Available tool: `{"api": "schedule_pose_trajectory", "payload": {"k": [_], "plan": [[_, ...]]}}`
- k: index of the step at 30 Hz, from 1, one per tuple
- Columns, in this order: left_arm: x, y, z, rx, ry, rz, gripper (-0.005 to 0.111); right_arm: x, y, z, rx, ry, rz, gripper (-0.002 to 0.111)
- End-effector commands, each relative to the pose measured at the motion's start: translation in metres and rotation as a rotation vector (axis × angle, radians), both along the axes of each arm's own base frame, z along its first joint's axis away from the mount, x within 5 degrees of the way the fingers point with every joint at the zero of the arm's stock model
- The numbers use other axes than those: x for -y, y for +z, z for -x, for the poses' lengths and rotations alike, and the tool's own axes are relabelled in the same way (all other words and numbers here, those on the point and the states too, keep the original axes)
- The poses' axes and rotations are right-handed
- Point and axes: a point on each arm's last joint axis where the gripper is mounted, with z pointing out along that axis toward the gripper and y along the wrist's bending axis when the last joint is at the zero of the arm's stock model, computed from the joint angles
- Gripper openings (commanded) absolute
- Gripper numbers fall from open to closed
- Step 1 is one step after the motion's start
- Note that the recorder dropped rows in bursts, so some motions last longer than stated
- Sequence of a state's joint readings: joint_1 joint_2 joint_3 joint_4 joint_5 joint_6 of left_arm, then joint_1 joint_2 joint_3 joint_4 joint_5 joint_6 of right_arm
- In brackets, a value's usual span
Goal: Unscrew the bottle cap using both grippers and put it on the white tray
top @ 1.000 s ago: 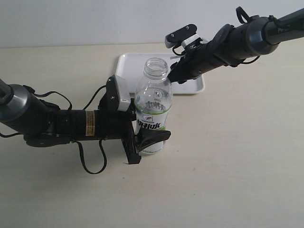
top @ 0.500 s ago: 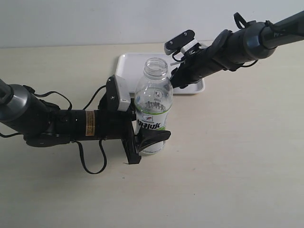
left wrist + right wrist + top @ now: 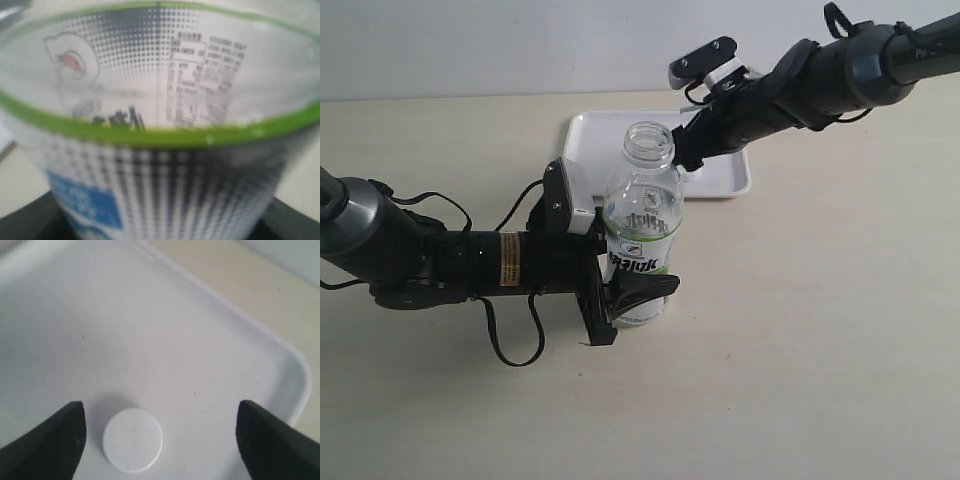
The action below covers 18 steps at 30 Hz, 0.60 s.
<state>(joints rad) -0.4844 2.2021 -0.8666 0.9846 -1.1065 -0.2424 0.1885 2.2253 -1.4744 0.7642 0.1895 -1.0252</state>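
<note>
Step, as I judge it: release and retreat. The bottle cap (image 3: 132,440) lies flat on the white tray (image 3: 150,315). The right gripper (image 3: 162,437) is spread wide over it, 1 finger on each side, neither touching. The cap looks placed.

To finish well: lift the right gripper straight up and away, with no sideways sweep, so a finger doesn't flick the cap off the low rim. The cap sits well away from the tray corners, so there's some margin there.

The left gripper (image 3: 638,292) is clamped on the lower body of the bottle (image 3: 643,225), which stands upright with its neck open. Hold that grip steady and don't squeeze harder: thin clear plastic probably buckles. Whether there is liquid inside, cannot tell.

Layout in the exterior view: the tray is at 12 to 1 o'clock from the bottle, behind it. The right gripper is just past the bottle mouth at 1 o'clock. The left arm comes in from 9 o'clock.

The surface is a pale beige matte table (image 3: 820,350), bare around the work. A plain light wall (image 3: 520,40) is at 12 o'clock. Lighting is even.
</note>
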Motion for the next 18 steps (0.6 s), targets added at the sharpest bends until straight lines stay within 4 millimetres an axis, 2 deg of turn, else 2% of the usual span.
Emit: {"api": "schedule_pose_trajectory", "payload": {"k": [1, 4, 5, 10, 12, 16, 18], "plan": [[0.001, 0.002, 0.002, 0.000, -0.007, 0.009, 0.000, 0.004, 0.061, 0.009, 0.047, 0.026, -0.048, 0.072], [0.001, 0.002, 0.002, -0.001, -0.006, 0.009, 0.000, 0.017, 0.091, 0.016, 0.061, -0.001, -0.052, 0.070], [0.001, 0.002, 0.002, -0.001, -0.006, 0.009, 0.000, 0.033, 0.106, 0.020, 0.063, -0.049, -0.028, 0.064], [0.001, 0.001, 0.002, -0.028, 0.003, 0.007, 0.002, 0.082, 0.134, 0.034, -0.001, -0.293, -0.010, 0.041], [0.001, 0.000, 0.001, -0.029, 0.005, 0.001, 0.020, 0.087, 0.137, 0.035, -0.001, -0.323, -0.014, 0.040], [0.001, 0.001, 0.001, -0.030, 0.014, 0.004, 0.085, 0.086, 0.135, 0.033, 0.009, -0.318, -0.017, 0.041], [0.000, 0.000, 0.001, -0.026, 0.009, -0.005, 0.095, 0.086, 0.135, 0.033, 0.009, -0.318, -0.017, 0.046]]}}
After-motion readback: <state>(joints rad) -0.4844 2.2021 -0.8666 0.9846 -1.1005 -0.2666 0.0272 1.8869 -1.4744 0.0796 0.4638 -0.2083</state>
